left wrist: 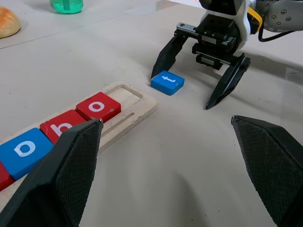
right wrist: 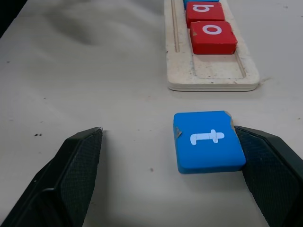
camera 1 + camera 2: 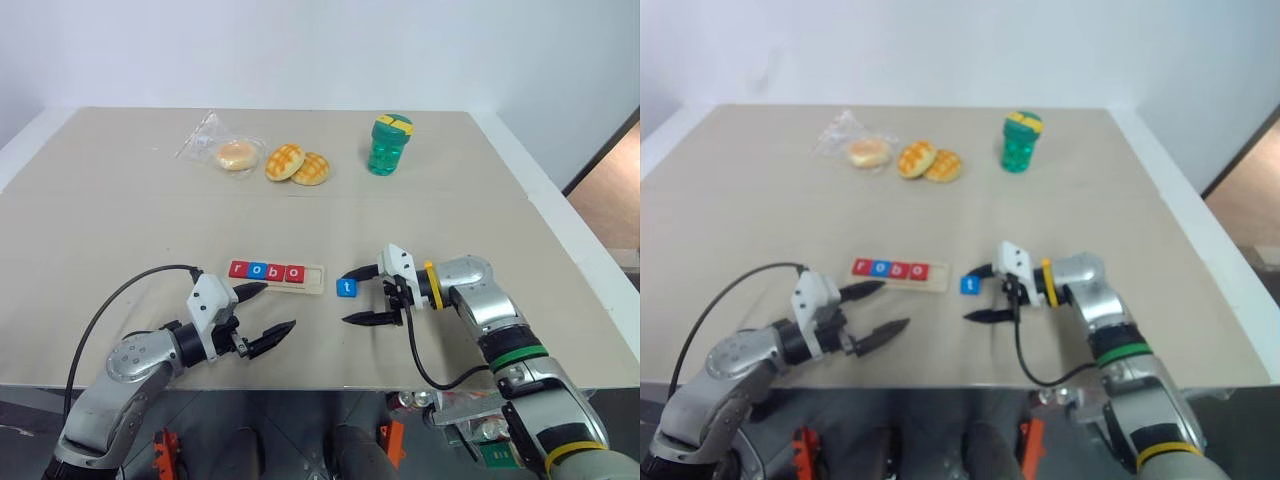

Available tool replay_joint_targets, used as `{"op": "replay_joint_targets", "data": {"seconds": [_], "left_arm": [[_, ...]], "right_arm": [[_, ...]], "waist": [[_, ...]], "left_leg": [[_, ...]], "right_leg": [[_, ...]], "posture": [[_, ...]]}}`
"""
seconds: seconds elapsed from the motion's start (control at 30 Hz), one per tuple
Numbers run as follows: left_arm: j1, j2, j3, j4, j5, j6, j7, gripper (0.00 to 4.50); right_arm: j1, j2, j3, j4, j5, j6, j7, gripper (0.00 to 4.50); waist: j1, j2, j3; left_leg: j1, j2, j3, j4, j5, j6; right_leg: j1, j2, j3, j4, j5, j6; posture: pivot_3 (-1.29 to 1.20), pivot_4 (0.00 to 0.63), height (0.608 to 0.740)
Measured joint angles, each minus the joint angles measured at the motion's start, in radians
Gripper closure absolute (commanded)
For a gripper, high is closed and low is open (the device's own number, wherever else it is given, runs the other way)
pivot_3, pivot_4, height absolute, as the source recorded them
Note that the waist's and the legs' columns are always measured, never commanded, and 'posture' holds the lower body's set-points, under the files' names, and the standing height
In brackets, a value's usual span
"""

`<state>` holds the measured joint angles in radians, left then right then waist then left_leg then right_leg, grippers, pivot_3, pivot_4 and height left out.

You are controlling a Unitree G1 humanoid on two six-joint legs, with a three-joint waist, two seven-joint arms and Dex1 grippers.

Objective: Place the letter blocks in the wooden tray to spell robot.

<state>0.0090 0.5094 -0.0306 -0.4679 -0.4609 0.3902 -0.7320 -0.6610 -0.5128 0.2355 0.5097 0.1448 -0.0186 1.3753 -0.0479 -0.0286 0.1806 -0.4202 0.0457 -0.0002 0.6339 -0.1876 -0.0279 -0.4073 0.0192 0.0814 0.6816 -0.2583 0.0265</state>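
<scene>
Right gripper [image 3: 362,296] stands wide, 1 finger [image 2: 270,165] touching the blue t block [image 3: 346,287] lying just off the open end of the wooden tray [image 3: 312,279], which runs left-right with r, o, b, o seated, buns [image 3: 297,164] and green bottle [image 3: 388,144] far behind, left gripper [image 3: 268,313] wide and empty.

Silver arms, black cables, white wrist housings, yellow and green bands.

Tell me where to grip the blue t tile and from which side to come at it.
Grip the t tile across two opposite side edges, coming in low from the side away from the tray. It lies flat on the table, so only its thin edges offer purchase. The open right gripper already straddles it, one finger at an edge.
</scene>
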Motion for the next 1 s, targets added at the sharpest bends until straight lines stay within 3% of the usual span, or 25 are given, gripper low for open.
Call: {"op": "replay_joint_targets", "data": {"seconds": [0.2, 0.23, 0.33, 0.4, 0.53, 0.83, 1.0], "left_arm": [[-0.009, -0.002, -0.002, 0.008, -0.001, -0.014, -0.021, 0.00], [-0.010, -0.002, -0.002, 0.008, -0.002, -0.014, -0.022, 0.00], [-0.021, -0.002, -0.002, 0.018, -0.011, -0.022, -0.044, 0.00], [-0.022, 0.000, -0.002, 0.023, -0.032, -0.022, -0.083, 0.00], [-0.023, 0.012, -0.012, 0.027, -0.027, -0.038, -0.107, 0.00], [-0.023, 0.012, -0.014, 0.029, -0.016, -0.041, -0.104, 0.00], [-0.022, 0.009, -0.011, 0.031, -0.014, -0.041, -0.094, 0.00]], "right_arm": [[0.061, -0.008, -0.013, -0.126, 0.008, 0.112, -0.067, 0.28], [0.065, -0.008, -0.014, -0.135, 0.008, 0.120, -0.072, 0.44], [0.094, -0.009, -0.018, -0.210, 0.007, 0.197, -0.129, 1.17], [0.119, -0.004, -0.033, -0.278, 0.007, 0.290, -0.206, 2.13], [0.181, -0.001, -0.054, -0.376, 0.005, 0.347, -0.314, 3.27], [0.323, 0.009, -0.064, -0.686, 0.007, 0.576, -0.518, 3.27], [0.311, 0.006, -0.058, -0.715, 0.020, 0.642, -0.533, 3.27]], "waist": [[0.000, 0.000, 0.000], [0.000, 0.000, 0.000], [0.000, 0.000, 0.000], [0.000, 0.000, 0.000], [0.002, 0.000, 0.000], [0.002, -0.001, 0.000], [0.001, 0.000, 0.000]], "left_leg": [[0.000, 0.000, 0.000, 0.000, 0.000, 0.000], [0.000, 0.000, 0.000, 0.000, 0.000, 0.000], [0.000, 0.000, 0.000, 0.000, 0.000, 0.000], [0.000, 0.000, 0.000, 0.000, 0.000, 0.000], [0.000, -0.001, 0.000, 0.000, 0.000, 0.000], [0.000, 0.000, 0.000, 0.000, 0.000, 0.000], [0.000, 0.000, 0.001, 0.001, 0.000, 0.000]], "right_leg": [[0.000, 0.000, 0.000, 0.000, 0.000, 0.000], [0.000, 0.000, 0.000, 0.000, 0.000, 0.000], [0.000, 0.000, 0.000, 0.000, 0.000, 0.000], [0.000, 0.000, 0.000, 0.000, 0.000, 0.001], [0.000, 0.000, 0.000, 0.000, 0.000, 0.001], [0.000, 0.000, 0.000, 0.000, -0.001, 0.001], [-0.001, 0.000, 0.001, 0.000, 0.000, 0.001]], "posture": [[0.00, 0.150, 0.740], [0.00, 0.150, 0.740], [0.00, 0.150, 0.740], [0.00, 0.150, 0.740], [0.00, 0.150, 0.740], [0.00, 0.150, 0.740], [0.00, 0.150, 0.740]]}}
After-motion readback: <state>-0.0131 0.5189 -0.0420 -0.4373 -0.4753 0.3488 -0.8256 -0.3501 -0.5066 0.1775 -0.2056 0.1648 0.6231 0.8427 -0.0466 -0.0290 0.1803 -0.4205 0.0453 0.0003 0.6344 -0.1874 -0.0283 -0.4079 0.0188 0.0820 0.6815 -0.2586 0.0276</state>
